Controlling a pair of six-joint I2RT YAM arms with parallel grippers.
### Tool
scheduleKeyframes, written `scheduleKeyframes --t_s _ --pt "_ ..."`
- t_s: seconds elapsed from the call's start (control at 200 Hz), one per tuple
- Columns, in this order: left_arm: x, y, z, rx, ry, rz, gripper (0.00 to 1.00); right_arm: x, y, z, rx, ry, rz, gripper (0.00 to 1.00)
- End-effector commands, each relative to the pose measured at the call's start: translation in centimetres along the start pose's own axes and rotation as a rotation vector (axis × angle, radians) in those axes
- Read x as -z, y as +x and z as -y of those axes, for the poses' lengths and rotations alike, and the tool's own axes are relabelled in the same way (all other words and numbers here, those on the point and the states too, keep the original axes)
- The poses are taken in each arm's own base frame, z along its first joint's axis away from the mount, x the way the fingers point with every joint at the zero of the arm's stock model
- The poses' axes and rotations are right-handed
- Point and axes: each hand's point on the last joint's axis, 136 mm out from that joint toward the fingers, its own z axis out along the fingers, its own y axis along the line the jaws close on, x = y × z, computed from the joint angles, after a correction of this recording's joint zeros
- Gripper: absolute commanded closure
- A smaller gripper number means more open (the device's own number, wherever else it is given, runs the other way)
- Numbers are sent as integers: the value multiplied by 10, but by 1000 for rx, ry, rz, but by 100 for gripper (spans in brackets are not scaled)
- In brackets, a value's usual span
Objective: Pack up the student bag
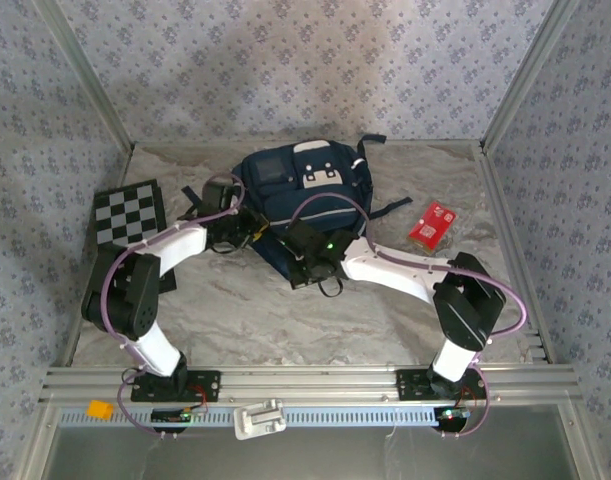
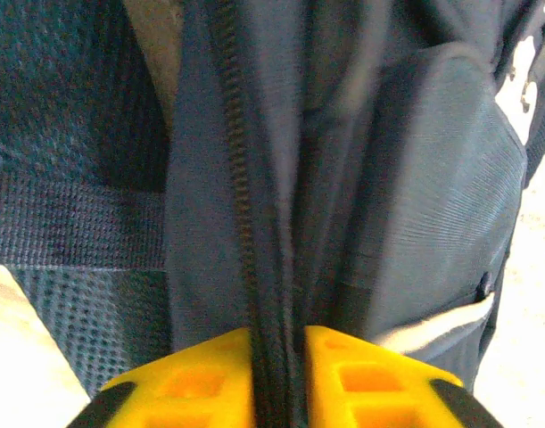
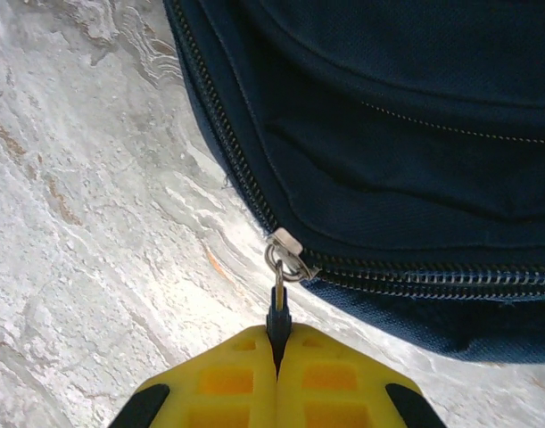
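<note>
Backpack on a pale marbled table (image 1: 285, 320), seen from above and from two wrist cameras. The student bag (image 1: 305, 190), navy with a white patch on top, lies flat at the middle of the scene. A black-and-white checkered board (image 1: 128, 212) lies to the bag's left and a small red packet (image 1: 432, 224) lies to its right, both apart from it.

The left gripper (image 2: 279, 339) is at the bag's left side. Its yellow fingers stand narrowly apart with a fold of the bag's zip edge (image 2: 236, 178) between them, touching both, so it looks like a pinch on the fabric.

The right gripper (image 3: 276, 334) is at the bag's near edge. Its fingers are pressed together on the dark zip pull (image 3: 278, 308), which hangs by a metal ring from the silver slider (image 3: 285, 242) at a bend in the zip.

The step in hand appears to be working the zip: one arm steadies the cloth while the other draws the slider. With the red packet outside the bag, the aim is probably to open it, though the direction cannot be told for sure.

The next move calls for pulling along the line of the zip teeth, not away from the bag, while the left side keeps the fabric taut so the slider does not snag at the bend.
</note>
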Motion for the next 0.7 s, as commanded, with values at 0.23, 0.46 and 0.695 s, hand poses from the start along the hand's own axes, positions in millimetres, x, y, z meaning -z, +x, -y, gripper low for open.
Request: scheduleKeyframes --t_s 0.23,0.46,0.695 --pt "41 48 3 39 67 39 48 -1 5 0 -11 -8 -5 100" --pt "22 67 -12 185 31 69 49 -4 2 2 -23 15 -4 100" --pt "0 71 5 187 53 27 50 -8 1 1 -18 4 -8 100"
